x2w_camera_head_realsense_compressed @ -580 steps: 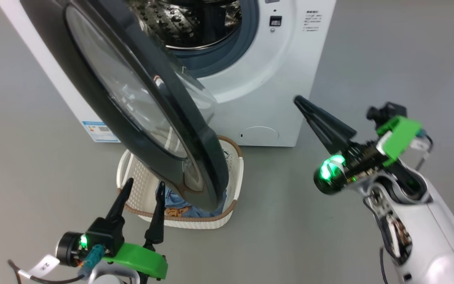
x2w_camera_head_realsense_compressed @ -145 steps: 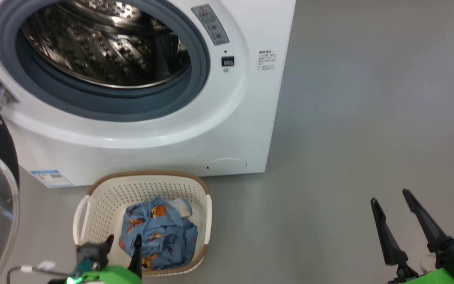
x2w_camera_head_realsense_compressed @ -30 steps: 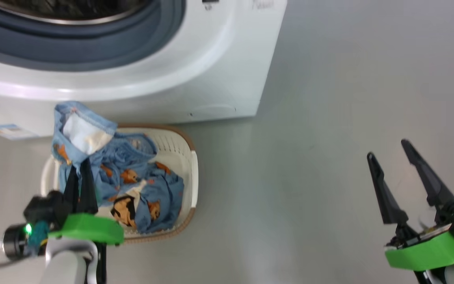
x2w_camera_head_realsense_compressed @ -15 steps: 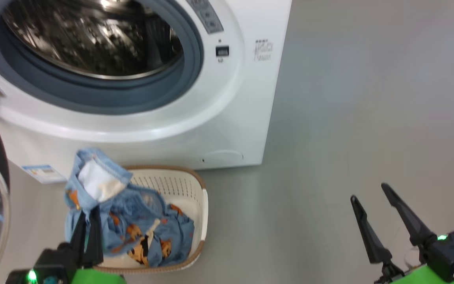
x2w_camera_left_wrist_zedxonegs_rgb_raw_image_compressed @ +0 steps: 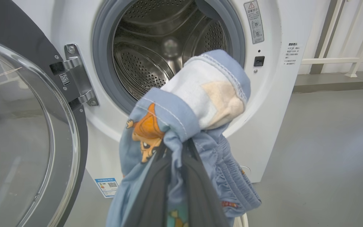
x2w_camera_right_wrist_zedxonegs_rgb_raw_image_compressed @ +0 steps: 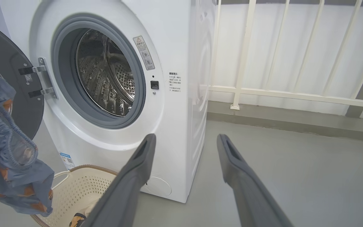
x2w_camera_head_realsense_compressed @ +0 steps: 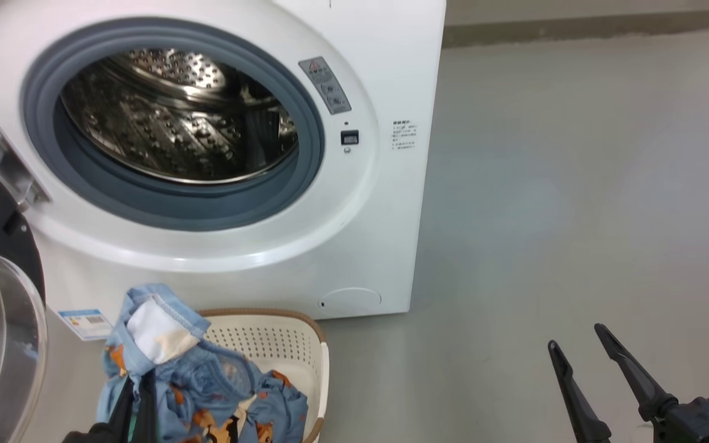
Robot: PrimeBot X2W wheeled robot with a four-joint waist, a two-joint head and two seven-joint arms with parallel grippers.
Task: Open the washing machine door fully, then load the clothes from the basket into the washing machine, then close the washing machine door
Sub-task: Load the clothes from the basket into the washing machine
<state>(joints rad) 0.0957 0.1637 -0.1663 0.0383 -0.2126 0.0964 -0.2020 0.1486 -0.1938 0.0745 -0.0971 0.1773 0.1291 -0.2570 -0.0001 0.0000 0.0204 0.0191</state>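
My left pincer (x2w_camera_left_wrist_zedxonegs_rgb_raw_image_compressed: 176,149), tips buried in fabric, is clamped on the clothes (x2w_camera_left_wrist_zedxonegs_rgb_raw_image_compressed: 200,94), which hide much of the basket (x2w_camera_head_realsense_compressed: 280,344) below it; my right pincer (x2w_camera_head_realsense_compressed: 576,338) gapes empty.

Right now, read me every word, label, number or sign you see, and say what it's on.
No wording reads clearly.
Grey sticker on the washing machine front: a red warning triangle with an exclamation mark; the rest is too small.
Dark print block right of it: too small.
Blue label low on the front: too small.
Square code sticker on the washing machine door, by the hinge: no words.
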